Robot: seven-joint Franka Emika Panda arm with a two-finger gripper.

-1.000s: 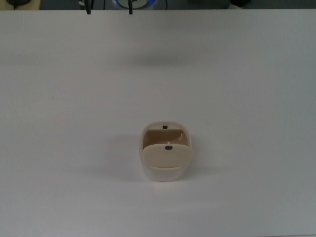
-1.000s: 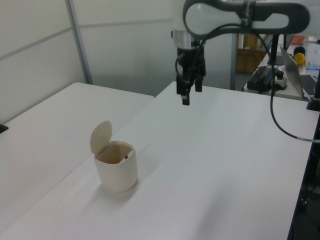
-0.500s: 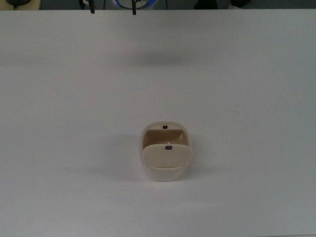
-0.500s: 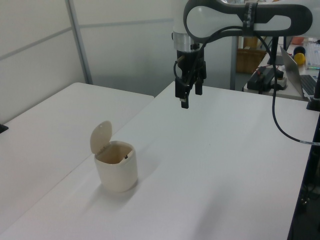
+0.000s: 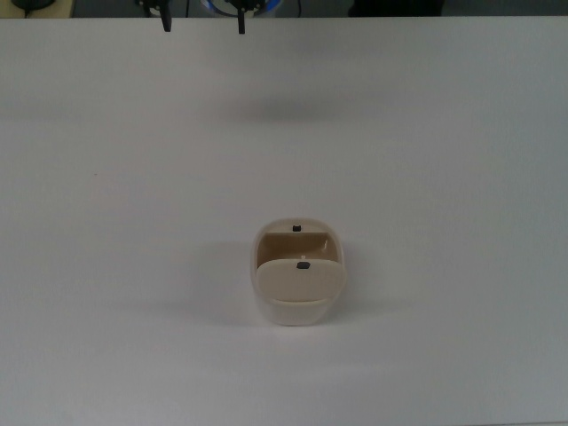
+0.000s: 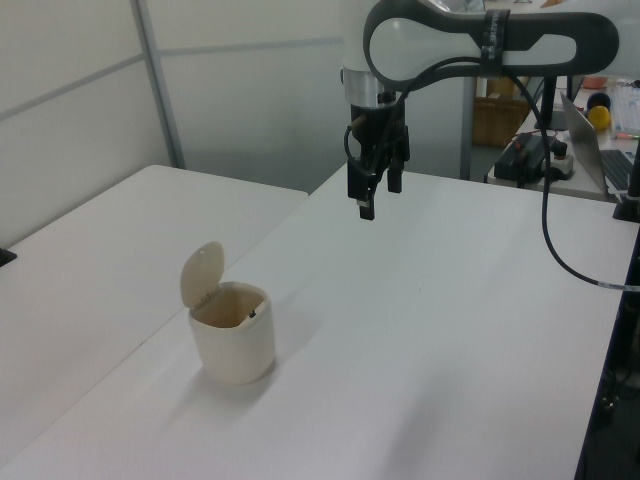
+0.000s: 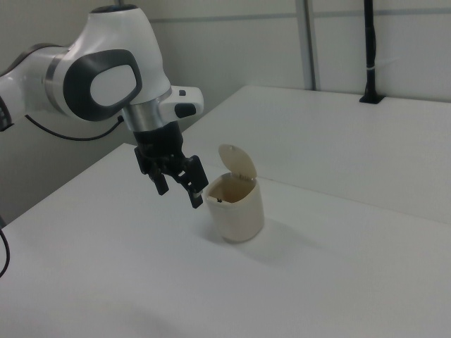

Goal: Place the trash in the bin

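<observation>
Overhead, in the top view, your bin (image 5: 299,275) stands on the white bench (image 5: 106,266), flap up. Left view: your hand (image 6: 370,195) hangs well apart from it, fingers spread, empty. Right view: no trash shows anywhere.

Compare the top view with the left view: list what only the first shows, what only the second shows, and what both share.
Only the top view looks straight down into the bin, showing its tan inside and the two small dark marks, one at the far rim and one on the lid.

Only the left view shows much of the arm with its open claw hanging above the table, empty, plus the wall panels and the cluttered desk behind.

Both show the white table and the bin with its lid swung up. No trash is visible in either.
</observation>
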